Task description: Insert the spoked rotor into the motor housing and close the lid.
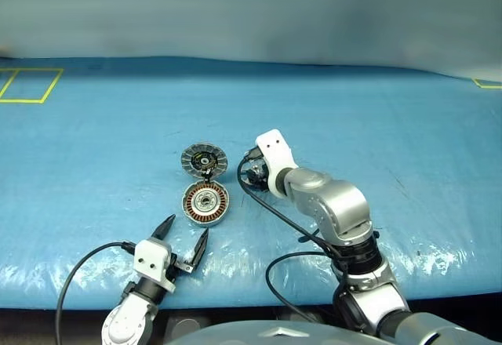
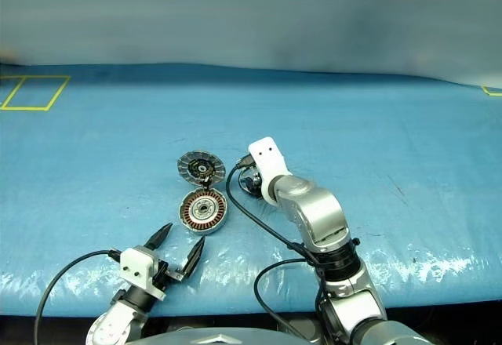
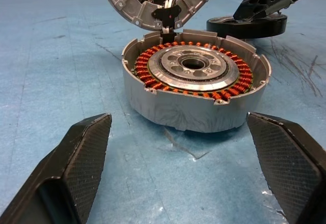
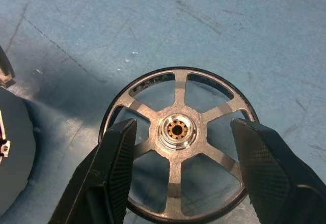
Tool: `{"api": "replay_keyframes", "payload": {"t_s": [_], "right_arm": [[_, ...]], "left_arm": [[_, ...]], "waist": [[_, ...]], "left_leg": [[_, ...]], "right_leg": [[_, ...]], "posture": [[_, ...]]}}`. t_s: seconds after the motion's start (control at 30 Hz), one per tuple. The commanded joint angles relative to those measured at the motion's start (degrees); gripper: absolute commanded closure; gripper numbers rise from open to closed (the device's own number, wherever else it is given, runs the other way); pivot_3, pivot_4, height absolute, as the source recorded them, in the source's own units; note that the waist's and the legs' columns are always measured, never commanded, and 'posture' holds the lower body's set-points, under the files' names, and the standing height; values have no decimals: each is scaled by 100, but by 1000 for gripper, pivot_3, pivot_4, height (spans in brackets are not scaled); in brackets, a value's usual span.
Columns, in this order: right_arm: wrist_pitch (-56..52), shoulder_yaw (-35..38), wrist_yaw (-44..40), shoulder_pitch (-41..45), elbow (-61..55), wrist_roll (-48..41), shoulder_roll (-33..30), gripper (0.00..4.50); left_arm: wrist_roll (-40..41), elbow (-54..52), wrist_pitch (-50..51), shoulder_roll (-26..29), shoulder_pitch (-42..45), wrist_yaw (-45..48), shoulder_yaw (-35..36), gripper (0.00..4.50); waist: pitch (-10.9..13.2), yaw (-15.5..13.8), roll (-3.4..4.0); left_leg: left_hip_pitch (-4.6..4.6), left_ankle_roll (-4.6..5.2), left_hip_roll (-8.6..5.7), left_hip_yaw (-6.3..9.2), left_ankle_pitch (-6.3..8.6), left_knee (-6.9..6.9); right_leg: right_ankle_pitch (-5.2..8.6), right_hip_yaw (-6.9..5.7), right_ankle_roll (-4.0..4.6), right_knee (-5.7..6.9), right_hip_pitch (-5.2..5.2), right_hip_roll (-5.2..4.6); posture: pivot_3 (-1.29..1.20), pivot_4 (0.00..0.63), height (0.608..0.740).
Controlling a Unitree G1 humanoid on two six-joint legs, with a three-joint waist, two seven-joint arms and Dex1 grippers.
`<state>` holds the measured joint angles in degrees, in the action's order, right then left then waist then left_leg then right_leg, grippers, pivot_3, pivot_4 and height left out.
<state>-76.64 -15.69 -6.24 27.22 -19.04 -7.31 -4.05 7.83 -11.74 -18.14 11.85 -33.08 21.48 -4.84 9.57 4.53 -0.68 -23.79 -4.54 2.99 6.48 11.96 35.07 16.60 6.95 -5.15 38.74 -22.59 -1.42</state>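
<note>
One spoked rotor [image 4: 177, 132], one motor housing [image 1: 206, 204], one lid [image 1: 204, 159].

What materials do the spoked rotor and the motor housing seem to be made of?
The spoked rotor looks like bare grey metal with a matte, machined sheen, inside a darker rim; its hub insert looks brassy. The motor housing seems to be cast or machined silver-grey metal with a dull finish, holding a ring of orange-brown windings, probably copper wire.

Silver arm [image 1: 333, 204] with white wrist blocks, black cables (seemingly loose loops), black textured fingers [image 3: 81, 152].
</note>
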Motion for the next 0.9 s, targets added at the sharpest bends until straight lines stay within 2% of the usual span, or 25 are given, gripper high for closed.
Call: {"api": "replay_keyframes", "payload": {"t_s": [0.03, 0.17, 0.27, 0.4, 0.43, 0.7, 0.77, 0.9], "right_arm": [[78, -38, 28, -101, -51, 20, 37, 1421], [23, -140, -29, -179, -137, 1, -67, 1421], [20, -213, -42, -195, -188, 20, -171, 1974], [17, -251, -40, -210, -256, 38, -265, 3070], [16, -260, -44, -214, -276, 43, -289, 3175], [-44, -301, -248, -168, -597, -6, -712, 3177], [-26, -282, -488, -79, -763, -96, -1022, 3180], [111, -399, -1714, 270, -1452, -716, -2237, 3192]], "left_arm": [[17, -45, -132, 8, -51, 39, -15, 0], [9, -30, -147, -10, -56, 35, -21, 0], [5, -26, -154, -14, -52, 38, -23, 0], [-4, -21, -158, -15, -46, 36, -23, 0], [-1, -23, -153, -16, -42, 36, -21, 0], [-1, -24, -134, -19, -30, 30, -24, 0], [-8, -25, -136, -22, -26, 23, -23, 0], [4, -35, -130, -5, -21, 21, 7, 0]], "waist": [[-1, 0, 1], [-1, 0, 1], [-3, -1, -1], [-6, 22, -4], [-6, 23, -4], [-6, -7, -4], [-5, -30, -3], [6, -58, 8]], "left_leg": [[0, 0, 0, 0, 0, 0], [2, 0, 0, 0, 0, 1], [2, 0, 0, 0, 0, 1], [12, 0, 2, -1, -1, 3], [17, 1, 2, -1, -1, 5], [10, 2, 0, 0, -2, 11], [4, 2, -1, 0, -2, 10], [-6, 2, -5, 0, -2, 11]], "right_leg": [[0, 0, 0, 0, 1, 0], [2, 0, 1, 0, 2, 0], [2, 0, 1, 0, 3, 0], [13, 0, 19, 0, 7, 0], [13, 0, 20, 0, 7, 1], [11, 1, 20, 0, 5, -1], [11, 1, 18, 0, 5, -1], [10, 1, 17, -4, 3, -5]], "posture": [[0, 150, 740], [0, 150, 740], [0, 150, 740], [0, 150, 740], [0, 150, 740], [0, 150, 740], [0, 150, 740], [0, 150, 740]]}}
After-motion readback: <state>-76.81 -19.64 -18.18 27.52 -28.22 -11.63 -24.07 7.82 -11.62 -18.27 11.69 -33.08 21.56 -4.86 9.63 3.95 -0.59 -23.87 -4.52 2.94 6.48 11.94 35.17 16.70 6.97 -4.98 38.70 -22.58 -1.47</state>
